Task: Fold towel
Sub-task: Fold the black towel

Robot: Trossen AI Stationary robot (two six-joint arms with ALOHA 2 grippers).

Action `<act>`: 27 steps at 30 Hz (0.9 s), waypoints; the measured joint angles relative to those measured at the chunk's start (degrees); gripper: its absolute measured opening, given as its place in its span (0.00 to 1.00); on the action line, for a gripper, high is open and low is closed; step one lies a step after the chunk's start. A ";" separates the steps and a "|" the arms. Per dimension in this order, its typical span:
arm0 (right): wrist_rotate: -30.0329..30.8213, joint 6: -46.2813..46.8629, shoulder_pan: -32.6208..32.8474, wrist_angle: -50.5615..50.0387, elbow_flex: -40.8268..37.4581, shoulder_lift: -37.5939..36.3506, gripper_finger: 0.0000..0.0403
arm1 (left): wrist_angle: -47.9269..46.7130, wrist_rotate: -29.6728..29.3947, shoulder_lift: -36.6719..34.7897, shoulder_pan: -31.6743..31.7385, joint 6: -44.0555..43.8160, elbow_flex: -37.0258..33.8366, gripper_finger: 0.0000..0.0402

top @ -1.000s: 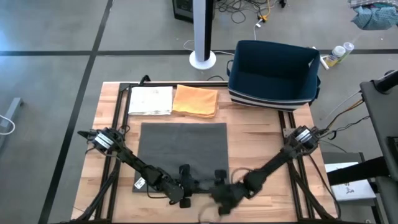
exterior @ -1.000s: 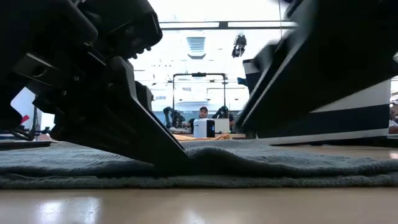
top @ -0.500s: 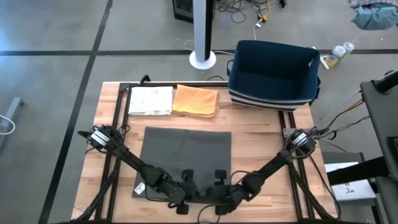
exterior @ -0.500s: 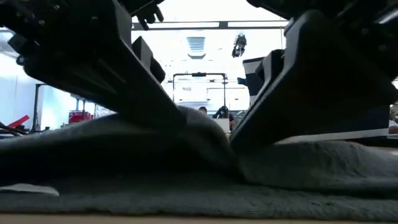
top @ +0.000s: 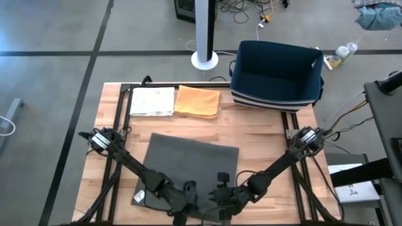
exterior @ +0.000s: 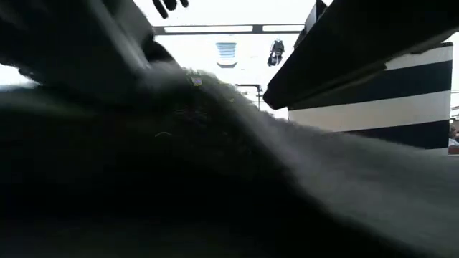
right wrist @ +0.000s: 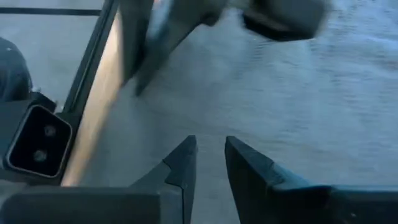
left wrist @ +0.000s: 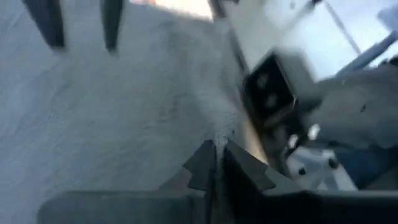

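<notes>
Navy bin [top: 276,74] at table's [top: 264,135] far edge; orange cloth [top: 197,102] touching white cloth [top: 152,101].

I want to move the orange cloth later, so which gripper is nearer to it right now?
Right, slightly. The orange cloth lies at the table's far edge; the left gripper and right gripper both sit at the near edge on the grey towel.

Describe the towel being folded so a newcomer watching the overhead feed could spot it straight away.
Start at the wooden table and look past the navy striped bin at its far edge, toward the near edge where both arms meet. The dark grey towel lies there, spread slightly askew. Unlike the folded orange cloth and white cloth at the far side, it is large, unfolded and grey.
</notes>
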 joint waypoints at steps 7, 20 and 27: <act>-3.35 4.75 -0.61 -1.37 -0.09 2.73 0.31 | -0.36 3.25 0.03 0.34 -3.85 -1.46 0.27; 0.82 0.79 -8.10 -26.14 -0.87 0.38 0.41 | -24.35 -6.76 -6.46 3.29 -6.45 -3.15 0.60; 7.17 -7.33 -15.44 -37.00 -1.83 -6.58 0.40 | -20.42 -13.73 -7.10 7.40 -10.54 -8.68 0.59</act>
